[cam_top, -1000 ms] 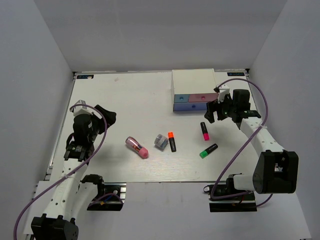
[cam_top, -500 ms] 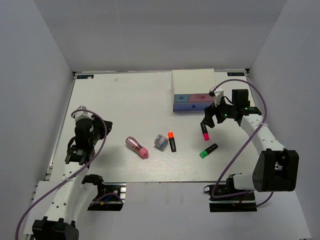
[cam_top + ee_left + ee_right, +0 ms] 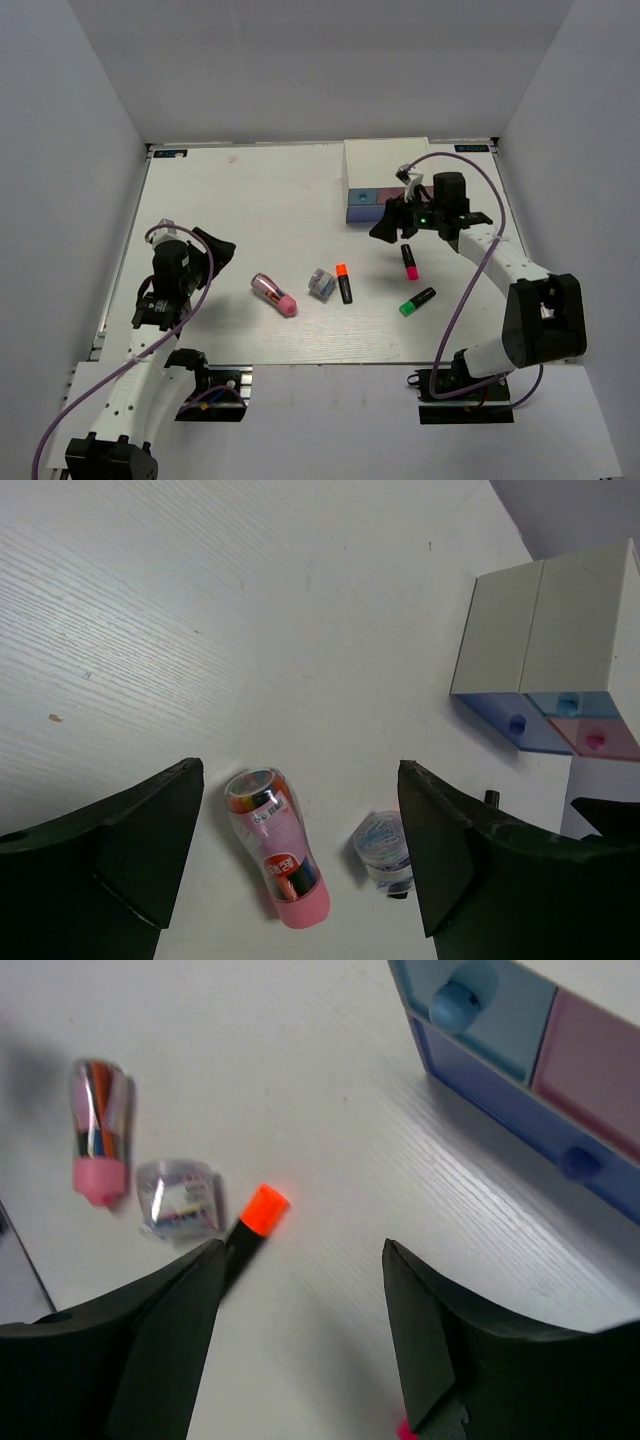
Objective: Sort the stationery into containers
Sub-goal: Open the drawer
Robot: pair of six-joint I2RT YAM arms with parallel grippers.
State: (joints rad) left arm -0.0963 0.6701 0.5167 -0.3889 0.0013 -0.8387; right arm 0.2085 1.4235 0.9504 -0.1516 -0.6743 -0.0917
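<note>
while the left fingers [image 3: 120,850] hung spread and empty above the tabletop [image 3: 200,630], the pink cylinder [image 3: 278,845] lay between their tips in the wrist view, the grey-blue piece [image 3: 383,848] just beside it. the right fingers [image 3: 450,1360], likewise spread and holding nothing, had the orange-capped highlighter [image 3: 255,1222] by one tip and the white drawer box [image 3: 520,1050] ahead to their right; the pink-capped highlighter [image 3: 410,262] and green-capped highlighter [image 3: 417,301] lay behind them.

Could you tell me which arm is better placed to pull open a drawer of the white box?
Right: the open right gripper hovers in front of the white drawer box, while the left gripper is far away.
</note>
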